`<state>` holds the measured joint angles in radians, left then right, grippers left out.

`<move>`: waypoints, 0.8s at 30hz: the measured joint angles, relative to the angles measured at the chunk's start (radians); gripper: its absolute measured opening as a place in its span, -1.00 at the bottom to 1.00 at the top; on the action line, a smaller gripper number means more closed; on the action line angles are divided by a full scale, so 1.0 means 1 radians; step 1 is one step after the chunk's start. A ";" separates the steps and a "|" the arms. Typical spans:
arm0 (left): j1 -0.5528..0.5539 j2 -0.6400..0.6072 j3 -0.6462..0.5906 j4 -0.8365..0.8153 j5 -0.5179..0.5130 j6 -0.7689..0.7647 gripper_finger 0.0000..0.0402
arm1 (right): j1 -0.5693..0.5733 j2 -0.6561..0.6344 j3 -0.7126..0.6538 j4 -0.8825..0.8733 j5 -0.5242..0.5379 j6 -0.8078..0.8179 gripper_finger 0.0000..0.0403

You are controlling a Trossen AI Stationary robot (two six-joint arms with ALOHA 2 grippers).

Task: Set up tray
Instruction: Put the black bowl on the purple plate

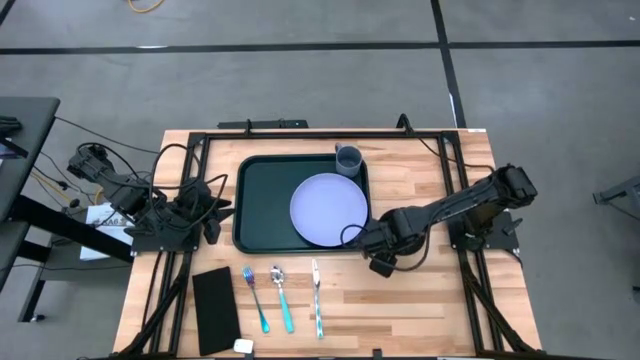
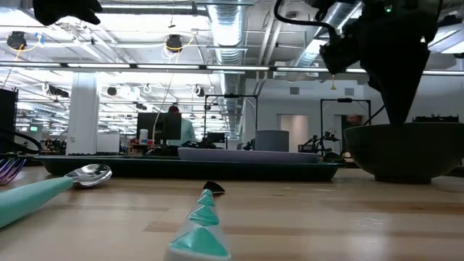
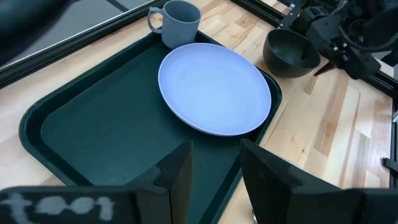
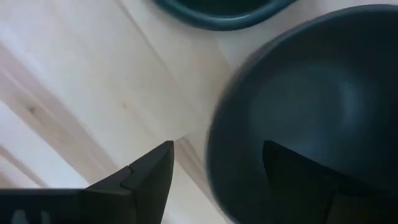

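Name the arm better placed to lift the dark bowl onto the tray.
Right. The right gripper hangs open with its fingers astride the dark bowl's rim, beside the tray. The left gripper waits, empty, at the tray's left edge.

Bright, even light; blurred close-ups

Pale butcher-block wooden table [image 1: 420,300]: smooth, matt planks with visible grain. Large dark green rectangular plastic tray [image 3: 93,130]: smooth, faint sheen. Round pale lavender plate [image 3: 214,87]: smooth, satin, plastic-looking. Grey-blue handled mug [image 3: 177,22]: matt. Dark green round bowl [image 4: 305,106]: smooth, dull gloss. Spoon with teal plastic handle [image 2: 51,187]: polished, mirror-bright metal head. Flat black rectangular napkin [image 1: 215,310]: matt, cloth-like.
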<state>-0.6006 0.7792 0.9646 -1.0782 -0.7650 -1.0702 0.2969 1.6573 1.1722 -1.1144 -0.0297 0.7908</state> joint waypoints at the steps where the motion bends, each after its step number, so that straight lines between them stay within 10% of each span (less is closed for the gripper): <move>1: 0.000 0.000 0.000 0.000 0.000 0.000 -0.39 | 0.000 0.000 -0.008 0.011 -0.009 -0.003 0.18; 7: 0.000 0.000 0.000 -0.001 -0.001 0.000 -0.39 | -0.005 0.000 -0.035 0.021 -0.022 0.005 0.00; 17: 0.000 0.000 0.000 -0.001 -0.003 0.000 -0.39 | -0.005 0.000 -0.035 0.029 -0.041 0.066 -0.90; 24: 0.000 0.000 0.000 -0.002 -0.003 0.000 -0.39 | -0.005 0.000 0.003 -0.010 -0.046 0.133 -0.96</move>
<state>-0.6006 0.7789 0.9646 -1.0798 -0.7677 -1.0702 0.2920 1.6569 1.1748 -1.1244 -0.0761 0.9241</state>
